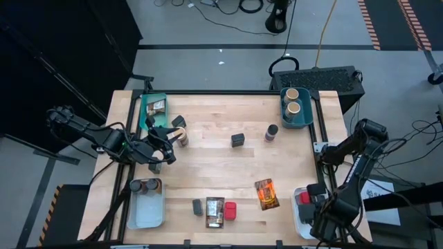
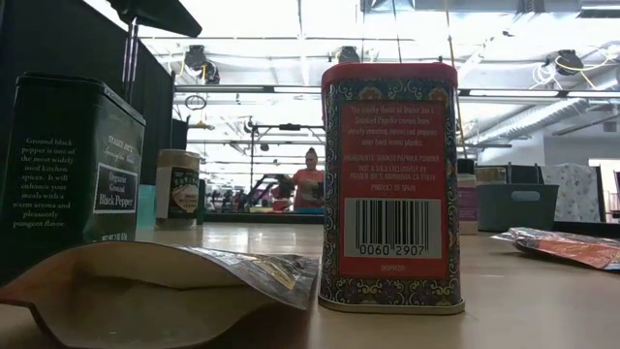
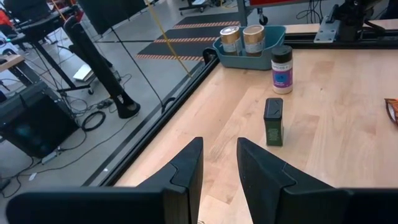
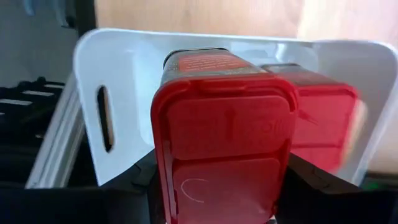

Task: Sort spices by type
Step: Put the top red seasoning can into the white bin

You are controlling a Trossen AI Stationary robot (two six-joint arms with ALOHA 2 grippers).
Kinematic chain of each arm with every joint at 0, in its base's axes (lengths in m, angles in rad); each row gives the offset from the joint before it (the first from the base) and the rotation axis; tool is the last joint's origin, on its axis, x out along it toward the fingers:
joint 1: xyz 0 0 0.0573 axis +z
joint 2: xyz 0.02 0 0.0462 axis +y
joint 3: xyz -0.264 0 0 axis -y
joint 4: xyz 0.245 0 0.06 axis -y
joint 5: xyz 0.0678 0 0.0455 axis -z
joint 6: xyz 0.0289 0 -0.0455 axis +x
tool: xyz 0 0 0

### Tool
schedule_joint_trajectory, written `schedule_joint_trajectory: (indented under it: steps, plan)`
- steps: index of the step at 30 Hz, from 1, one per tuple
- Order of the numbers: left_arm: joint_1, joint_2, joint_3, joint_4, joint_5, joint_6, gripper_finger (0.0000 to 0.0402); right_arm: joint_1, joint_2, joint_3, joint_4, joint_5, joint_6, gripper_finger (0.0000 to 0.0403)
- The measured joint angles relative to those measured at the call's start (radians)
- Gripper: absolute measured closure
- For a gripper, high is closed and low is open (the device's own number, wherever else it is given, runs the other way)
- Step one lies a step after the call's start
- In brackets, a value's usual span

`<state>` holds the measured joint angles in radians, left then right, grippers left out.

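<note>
My right gripper (image 1: 309, 198) is shut on a red squarish tin (image 4: 224, 149) over the white bin (image 4: 124, 68) at the table's near right corner. A second red tin (image 4: 323, 118) stands in that bin. My left gripper (image 3: 219, 163) hovers open at the table's left (image 1: 169, 144), with nothing between its fingers. A tan cylinder (image 1: 181, 135) stands beside it. Out on the table are a dark tin (image 3: 273, 121), a purple-labelled jar (image 3: 282, 70), an orange packet (image 1: 266, 194), and at the near edge a small dark tin (image 1: 198, 206), a packet (image 1: 215, 211) and a red tin (image 2: 389, 184). My right gripper pinches the red tin by two opposite side walls (image 4: 163, 180), one dark finger (image 4: 140, 180) on each. The fingers come from above, pointing down. The tin is upright, lid up, inside the white bin's outline; whether its base touches the bin is hidden by the tin itself.
A teal bin (image 1: 297, 107) at the far right holds two tan cylinders. Another teal bin (image 1: 154, 107) at the far left holds packets. A white bin (image 1: 145, 200) at the near left holds dark jars. Bare wood lies in the table's middle. A person shows in the room beyond.
</note>
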<state>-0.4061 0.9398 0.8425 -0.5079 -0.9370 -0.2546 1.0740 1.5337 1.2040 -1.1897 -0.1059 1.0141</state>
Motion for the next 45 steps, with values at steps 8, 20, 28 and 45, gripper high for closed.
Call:
schedule_joint_trajectory:
  steps: [8,20,28,45]
  plan:
    - [0.0,0.0,0.0,0.0,-0.01,0.0,0.0301,0.026,0.0,-0.046,0.028,-0.03,0.044,0.0215]
    - [0.0,0.0,0.0,0.0,-0.023,0.0,0.0301,0.028,0.0,-0.112,0.104,-0.03,0.077,0.0215]
    - [0.001,0.0,0.0,0.0,-0.023,0.0,0.0301,0.028,0.0,-0.116,0.114,-0.023,0.12,0.0182]
    - [0.0,0.0,0.0,-0.001,-0.023,0.0,0.0301,0.027,0.0,-0.116,0.138,0.086,0.126,0.0195]
